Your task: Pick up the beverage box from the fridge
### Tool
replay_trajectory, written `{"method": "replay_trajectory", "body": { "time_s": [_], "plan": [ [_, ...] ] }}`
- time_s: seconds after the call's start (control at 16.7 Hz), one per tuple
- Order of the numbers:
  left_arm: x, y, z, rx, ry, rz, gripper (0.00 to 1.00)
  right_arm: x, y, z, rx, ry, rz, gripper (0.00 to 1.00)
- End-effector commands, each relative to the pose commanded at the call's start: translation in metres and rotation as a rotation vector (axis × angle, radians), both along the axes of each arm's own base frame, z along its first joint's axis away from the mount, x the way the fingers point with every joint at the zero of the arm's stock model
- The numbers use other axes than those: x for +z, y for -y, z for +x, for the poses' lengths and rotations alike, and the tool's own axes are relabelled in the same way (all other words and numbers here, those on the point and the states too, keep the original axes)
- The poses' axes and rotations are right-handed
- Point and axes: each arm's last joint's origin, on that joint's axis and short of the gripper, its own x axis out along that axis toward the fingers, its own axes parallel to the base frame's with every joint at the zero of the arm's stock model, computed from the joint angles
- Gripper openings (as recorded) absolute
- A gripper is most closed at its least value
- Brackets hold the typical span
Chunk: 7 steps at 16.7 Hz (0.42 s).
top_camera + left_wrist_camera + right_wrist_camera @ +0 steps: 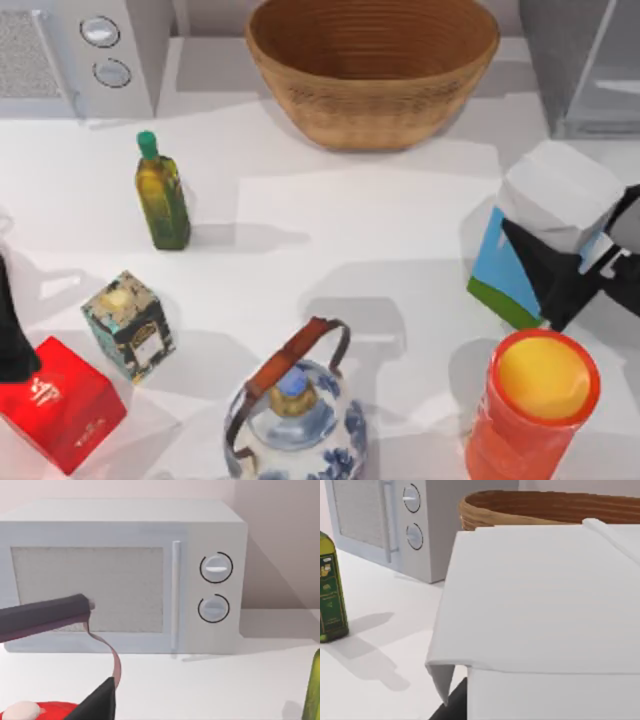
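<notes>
Two jaws of my right gripper (pixel 560 285) clench the carton (pixel 545 225) low on its side, tilted, at the tabletop's (pixel 350 240) right, in front of the fridge (pixel 590 60). Probably light, stiff cardboard, slick; side grip fits. Left gripper (pixel 12 345) parked by the red box (pixel 60 405); its jaws I can't tell.

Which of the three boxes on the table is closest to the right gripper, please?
The beverage box, white-topped with blue sides, at the right gripper; the red box and patterned box sit far left.
</notes>
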Motion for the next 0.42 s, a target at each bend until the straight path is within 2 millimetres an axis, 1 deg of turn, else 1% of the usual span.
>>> {"method": "replay_trajectory", "body": {
  "time_s": [0.06,0.12,0.42],
  "plan": [
    [0.0,0.0,0.0,0.0,0.0,0.0,1.0,0.0,0.0,0.0,0.0,0.0,0.0,0.98],
    [0.0,0.0,0.0,0.0,0.0,0.0,1.0,0.0,0.0,0.0,0.0,0.0,0.0,1.0],
    [0.0,0.0,0.0,0.0,0.0,0.0,1.0,0.0,0.0,0.0,0.0,0.0,0.0,1.0]
  ]
}}
